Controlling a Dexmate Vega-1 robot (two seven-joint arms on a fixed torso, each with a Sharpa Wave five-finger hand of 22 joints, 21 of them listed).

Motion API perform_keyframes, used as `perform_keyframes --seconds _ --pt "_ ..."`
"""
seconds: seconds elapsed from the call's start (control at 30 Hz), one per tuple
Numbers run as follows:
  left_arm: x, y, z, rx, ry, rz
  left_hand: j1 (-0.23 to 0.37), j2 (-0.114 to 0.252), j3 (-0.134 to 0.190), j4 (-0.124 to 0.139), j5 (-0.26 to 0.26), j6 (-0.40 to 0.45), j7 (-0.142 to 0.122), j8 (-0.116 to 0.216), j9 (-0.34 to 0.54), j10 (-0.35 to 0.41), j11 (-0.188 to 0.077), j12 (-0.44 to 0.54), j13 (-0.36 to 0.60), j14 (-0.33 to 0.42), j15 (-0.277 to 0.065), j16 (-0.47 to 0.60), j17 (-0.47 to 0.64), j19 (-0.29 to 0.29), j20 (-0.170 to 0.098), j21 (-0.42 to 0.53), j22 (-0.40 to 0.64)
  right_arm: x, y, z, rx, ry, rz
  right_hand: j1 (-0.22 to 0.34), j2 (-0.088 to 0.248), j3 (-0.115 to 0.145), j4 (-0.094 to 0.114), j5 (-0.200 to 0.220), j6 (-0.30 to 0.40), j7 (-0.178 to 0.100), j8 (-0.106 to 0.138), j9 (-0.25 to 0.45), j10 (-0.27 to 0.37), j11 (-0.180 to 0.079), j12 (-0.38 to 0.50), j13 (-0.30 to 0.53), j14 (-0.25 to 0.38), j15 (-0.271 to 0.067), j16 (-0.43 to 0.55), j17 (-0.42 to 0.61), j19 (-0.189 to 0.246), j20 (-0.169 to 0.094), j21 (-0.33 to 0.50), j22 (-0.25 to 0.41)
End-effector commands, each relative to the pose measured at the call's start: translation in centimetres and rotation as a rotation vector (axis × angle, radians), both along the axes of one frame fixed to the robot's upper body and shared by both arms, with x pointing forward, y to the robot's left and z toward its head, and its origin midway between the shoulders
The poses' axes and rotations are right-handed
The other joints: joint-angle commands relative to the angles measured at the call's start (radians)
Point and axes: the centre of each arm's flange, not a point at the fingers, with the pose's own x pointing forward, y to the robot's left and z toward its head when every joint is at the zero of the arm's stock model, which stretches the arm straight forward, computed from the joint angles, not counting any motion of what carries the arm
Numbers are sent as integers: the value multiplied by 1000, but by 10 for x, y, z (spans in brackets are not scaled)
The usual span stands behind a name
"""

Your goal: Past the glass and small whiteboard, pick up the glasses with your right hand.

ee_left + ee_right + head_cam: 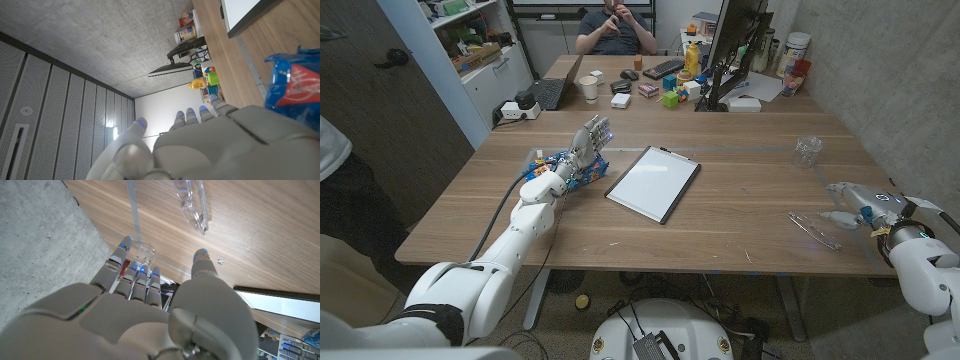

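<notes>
The clear glasses (813, 230) lie on the wooden table near its front right edge, and in the right wrist view the glasses (192, 202) lie ahead of my fingertips. My right hand (855, 203) hovers just right of them, fingers apart, holding nothing and not touching them. From the wrist, my right hand (150, 310) shows its fingers spread. The empty glass (807, 151) stands farther back on the right; the glass (146, 255) peeks between my fingers. The small whiteboard (653, 183) lies mid-table. My left hand (585, 150) stands upright with fingers spread, empty.
A blue snack bag (555, 165) lies under my left hand; the bag (295, 85) shows beside that hand (200, 145). The table's far end holds a monitor (735, 40), a laptop (550, 92), cups and small items. A person sits behind the far end.
</notes>
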Motion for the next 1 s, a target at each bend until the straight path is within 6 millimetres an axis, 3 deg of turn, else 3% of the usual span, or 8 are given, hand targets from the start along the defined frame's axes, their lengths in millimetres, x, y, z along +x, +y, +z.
perform_keyframes --seconds 0.03,1.0 --pt "4 1 0 -3 8 1 3 92 -4 0 8 4 0 4 4 0 -2 3 3 -19 1 1 4 -2 1 -1 6 13 0 -10 31 31 5 6 -3 -4 0 9 9 -1 3 3 15 1 5 2 12 -4 7 2 12 -3 8 2" --pt "7 4 2 2 13 9 4 95 -7 1 10 3 0 3 4 0 -1 3 3 -19 1 1 4 -3 1 -2 6 29 17 -25 15 133 23 0 -9 -21 7 14 32 2 9 3 35 9 7 3 44 -4 13 3 34 1 10 2"
